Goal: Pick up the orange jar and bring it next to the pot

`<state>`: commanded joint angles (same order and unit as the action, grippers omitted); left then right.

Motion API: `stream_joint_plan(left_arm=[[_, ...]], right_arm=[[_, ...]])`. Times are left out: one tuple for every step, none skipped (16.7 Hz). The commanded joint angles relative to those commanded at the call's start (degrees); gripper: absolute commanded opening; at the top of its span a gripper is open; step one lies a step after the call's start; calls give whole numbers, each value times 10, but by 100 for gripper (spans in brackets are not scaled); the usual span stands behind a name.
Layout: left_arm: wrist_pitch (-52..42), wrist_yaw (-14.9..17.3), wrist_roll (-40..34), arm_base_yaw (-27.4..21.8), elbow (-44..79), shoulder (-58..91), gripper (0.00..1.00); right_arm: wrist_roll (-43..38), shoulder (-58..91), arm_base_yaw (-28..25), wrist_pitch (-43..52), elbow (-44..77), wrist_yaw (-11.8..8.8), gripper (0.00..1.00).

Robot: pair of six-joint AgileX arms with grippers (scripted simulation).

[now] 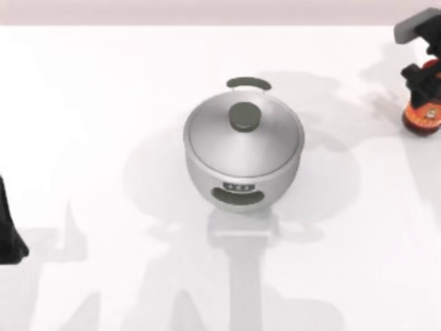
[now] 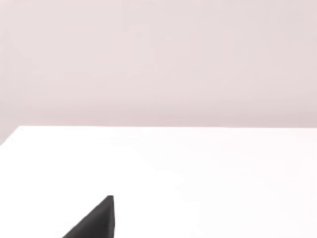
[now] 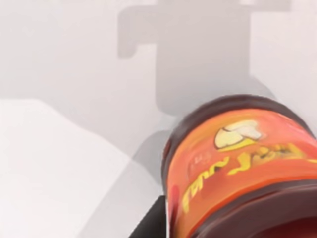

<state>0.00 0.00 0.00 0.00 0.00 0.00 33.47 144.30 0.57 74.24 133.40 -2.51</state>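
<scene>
The right tool (image 1: 422,88) is clamping the jar (image 1: 422,114) at the tabletop's (image 1: 103,103) far right; the pot (image 1: 242,155) is standing in the centre.

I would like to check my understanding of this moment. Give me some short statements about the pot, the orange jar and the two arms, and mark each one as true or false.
1. The pot stands near the middle of the table with its lid on. True.
2. The orange jar lies right beside the pot, touching it. False: it is far from the pot, at the table's right edge toward the back.
3. The right gripper is at the orange jar. True: in the top view it sits directly over the jar's top.
4. The left gripper is reaching for the pot's knob. False: it is parked at the table's left edge, away from the pot.
5. The jar's label carries yellow markings. True, as the right wrist view shows.
</scene>
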Motion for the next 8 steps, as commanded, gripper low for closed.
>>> stream_joint_plan(left_arm=[[0, 0, 0, 0, 0, 0, 100], [0, 0, 0, 0, 0, 0, 100], [0, 0, 0, 0, 0, 0, 100], [0, 0, 0, 0, 0, 0, 100], [0, 0, 0, 0, 0, 0, 100], [0, 0, 0, 0, 0, 0, 100], [0, 0, 0, 0, 0, 0, 100], [0, 0, 0, 0, 0, 0, 100]], right_arm=[[0, 0, 0, 0, 0, 0, 32], [0, 0, 0, 0, 0, 0, 25], [0, 0, 0, 0, 0, 0, 17], [0, 0, 0, 0, 0, 0, 10], [0, 0, 0, 0, 0, 0, 2], [0, 0, 0, 0, 0, 0, 0], [0, 0, 0, 0, 0, 0, 0], [0, 0, 0, 0, 0, 0, 0]])
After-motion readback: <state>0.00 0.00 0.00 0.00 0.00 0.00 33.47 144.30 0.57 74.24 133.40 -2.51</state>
